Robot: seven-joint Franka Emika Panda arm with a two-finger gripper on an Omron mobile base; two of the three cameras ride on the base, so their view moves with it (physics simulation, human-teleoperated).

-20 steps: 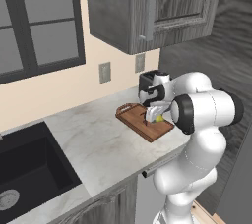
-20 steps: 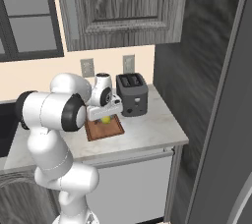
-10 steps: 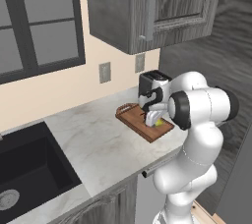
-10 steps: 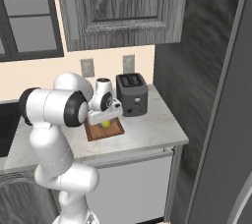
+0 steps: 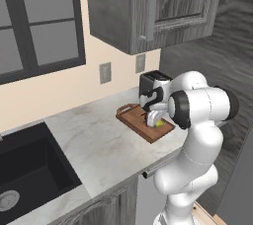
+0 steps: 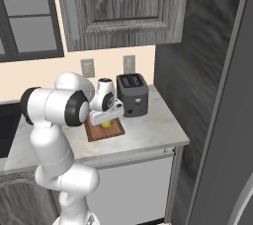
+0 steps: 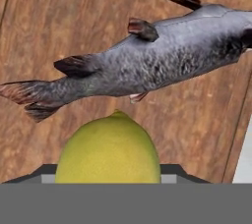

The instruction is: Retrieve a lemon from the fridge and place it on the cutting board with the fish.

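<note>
In the hand view a bright yellow lemon [image 7: 108, 152] sits between my fingers just above the reddish-brown cutting board [image 7: 59, 21]. The dark grey fish [image 7: 147, 63] lies across the board right beyond the lemon. In the left base view my gripper [image 5: 154, 119] hangs low over the near end of the cutting board [image 5: 136, 119], shut on the lemon [image 5: 159, 123]. The right base view shows the gripper [image 6: 105, 120] with the lemon [image 6: 105, 125] over the cutting board [image 6: 111, 131]. Whether the lemon touches the wood cannot be told.
A dark grey toaster [image 5: 153, 82] stands on the marble counter [image 5: 94, 140] just behind the board, also the toaster [image 6: 131, 94]. A black sink [image 5: 24, 174] is at the left. Dark wood cabinets [image 5: 148, 7] hang overhead. The grey fridge door [image 6: 222, 135] fills the right.
My gripper has sunk a little toward the cutting board with the lemon still in it. The board, fish and toaster have not moved.
</note>
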